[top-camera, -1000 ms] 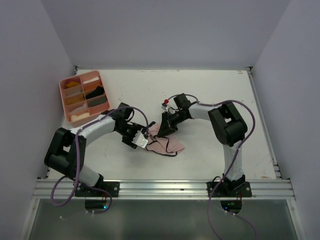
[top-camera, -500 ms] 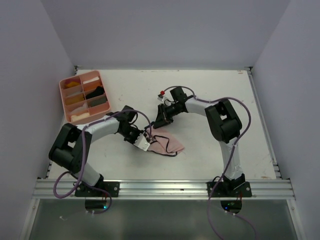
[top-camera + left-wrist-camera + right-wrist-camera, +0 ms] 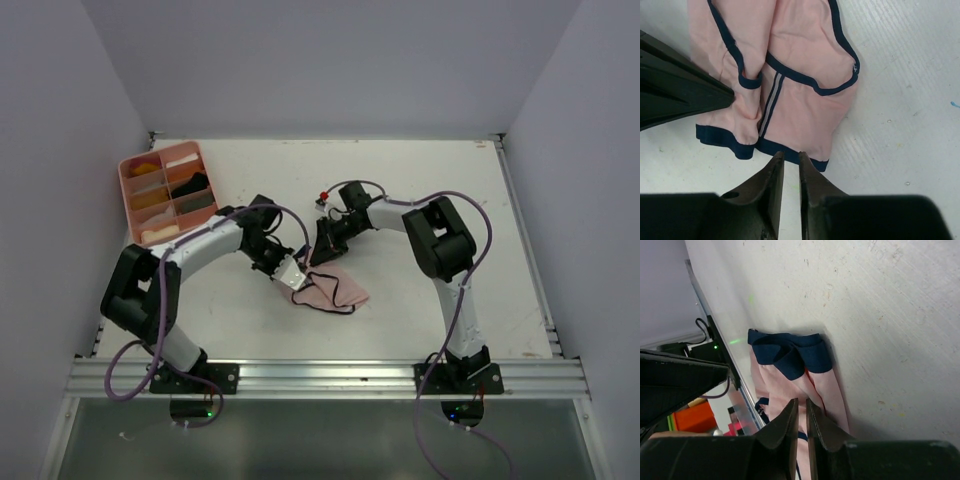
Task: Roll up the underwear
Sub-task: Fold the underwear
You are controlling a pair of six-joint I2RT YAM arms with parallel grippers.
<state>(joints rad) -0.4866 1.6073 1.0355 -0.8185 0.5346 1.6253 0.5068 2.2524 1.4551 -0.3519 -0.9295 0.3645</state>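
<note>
The pale pink underwear [image 3: 335, 292], edged in dark navy, lies crumpled and partly folded on the white table [image 3: 420, 170], to the right of the pink compartment tray [image 3: 127, 200] and nearer the arm bases than it. The left arm bends at an elbow just below the tray. Its forearm runs rightward past the tray's near corner, then its wrist tips down, so the left gripper [image 3: 293, 281] points at the garment's left edge. In the left wrist view its fingers [image 3: 772, 180] are drawn almost together with only a thin slit of table between them. Their tips are right at the navy hem, with no cloth visibly between them. The right arm rises from its base well right of the tray, folds at the elbow and reaches back toward the tray side. The right gripper [image 3: 322, 255] angles down onto the garment's far edge, close to the left one. Its fingers [image 3: 785, 425] are likewise nearly pressed together over the pink fabric. Cloth shows through the slit, but I cannot tell whether any is pinched.
</note>
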